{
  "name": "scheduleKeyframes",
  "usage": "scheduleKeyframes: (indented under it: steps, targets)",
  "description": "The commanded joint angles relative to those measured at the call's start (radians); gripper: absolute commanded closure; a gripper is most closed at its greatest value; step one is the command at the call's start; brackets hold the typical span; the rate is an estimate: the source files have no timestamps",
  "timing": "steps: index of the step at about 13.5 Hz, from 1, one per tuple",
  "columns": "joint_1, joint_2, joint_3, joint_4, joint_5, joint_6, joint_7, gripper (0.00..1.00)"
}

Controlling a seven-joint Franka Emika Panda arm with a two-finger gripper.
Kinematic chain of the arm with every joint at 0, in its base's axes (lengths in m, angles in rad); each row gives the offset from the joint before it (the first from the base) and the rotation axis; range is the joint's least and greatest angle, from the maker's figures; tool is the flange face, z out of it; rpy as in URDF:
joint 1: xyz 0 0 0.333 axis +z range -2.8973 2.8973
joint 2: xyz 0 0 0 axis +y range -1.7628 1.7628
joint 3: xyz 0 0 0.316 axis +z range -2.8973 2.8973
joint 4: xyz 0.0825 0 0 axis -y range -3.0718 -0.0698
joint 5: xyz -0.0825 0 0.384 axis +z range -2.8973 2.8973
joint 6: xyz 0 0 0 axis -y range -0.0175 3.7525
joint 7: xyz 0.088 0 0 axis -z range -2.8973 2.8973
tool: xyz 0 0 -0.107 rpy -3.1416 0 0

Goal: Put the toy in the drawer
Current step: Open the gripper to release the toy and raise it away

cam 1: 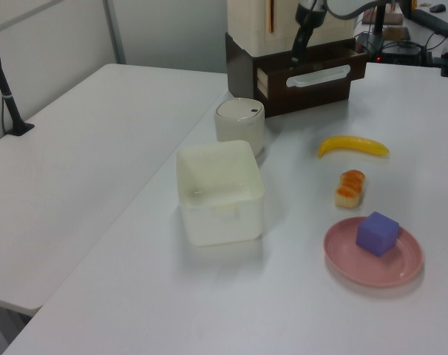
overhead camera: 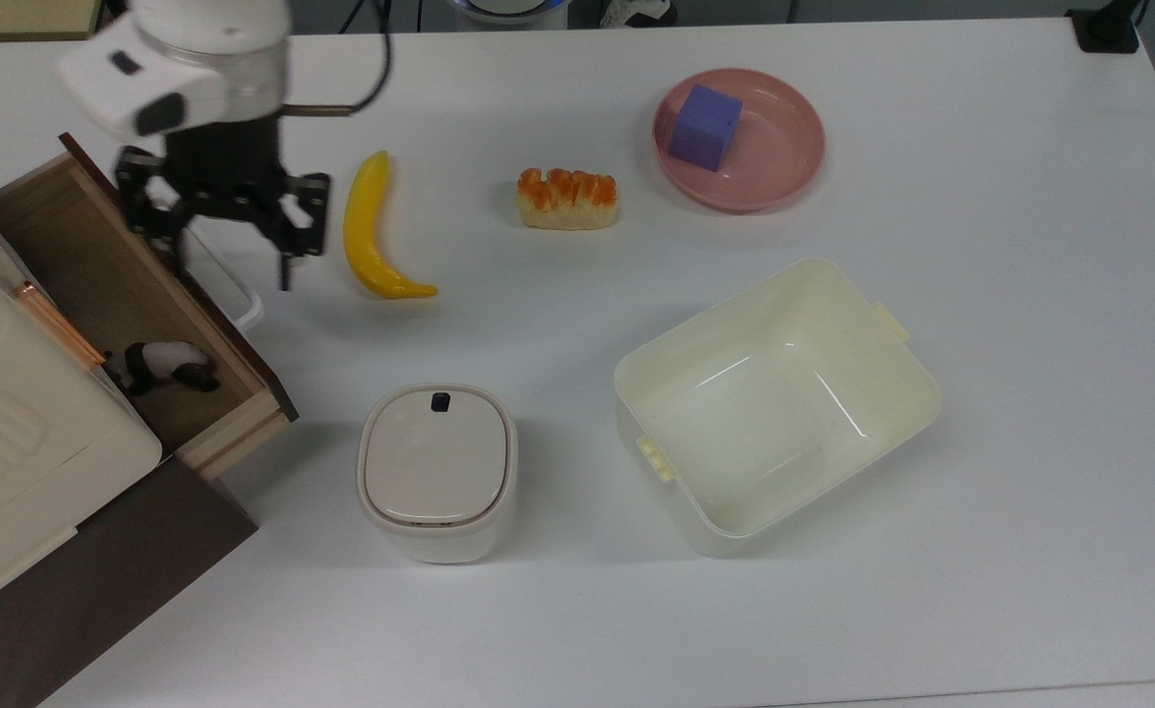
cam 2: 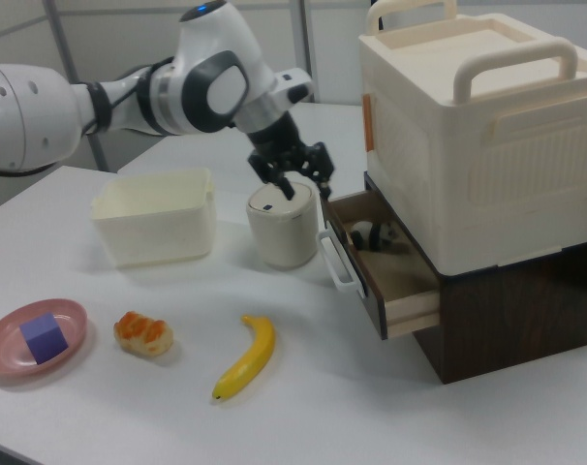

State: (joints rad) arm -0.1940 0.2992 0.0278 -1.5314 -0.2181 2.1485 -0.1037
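The toy [overhead camera: 162, 364], a small black-and-white panda, lies on its side on the floor of the open drawer [overhead camera: 95, 280], at the end toward the top view's bottom. It also shows inside the drawer [cam 2: 402, 283] as the toy [cam 2: 376, 235] in the right view. My gripper [overhead camera: 233, 272] hangs open and empty above the drawer's dark front panel and white loop handle [overhead camera: 235, 291], between the drawer and the banana [overhead camera: 371, 231]. In the left view the gripper [cam 1: 298, 52] is above the drawer front [cam 1: 313, 80]. In the right view the gripper [cam 2: 301, 180] shows just above the lidded white canister.
A cream storage box [overhead camera: 7, 442] sits on the dark cabinet above the drawer. A lidded white canister [overhead camera: 436, 472] stands near the drawer's corner. A cream tub [overhead camera: 779, 403], a bread piece [overhead camera: 567, 200] and a pink plate [overhead camera: 783, 162] with a purple cube [overhead camera: 705, 126] lie farther right.
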Motion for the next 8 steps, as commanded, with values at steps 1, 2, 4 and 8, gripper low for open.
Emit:
scheduleKeyframes:
  steps: [1,2,4,8]
  targets:
    - [0.068,-0.084,-0.008,-0.05,0.083,-0.135,0.072,0.06]
    - [0.091,-0.11,-0.009,-0.049,0.135,-0.188,0.075,0.0]
    - [0.138,-0.139,-0.017,-0.052,0.148,-0.272,0.103,0.0]
    - [0.215,-0.215,-0.049,-0.053,0.148,-0.396,0.22,0.0]
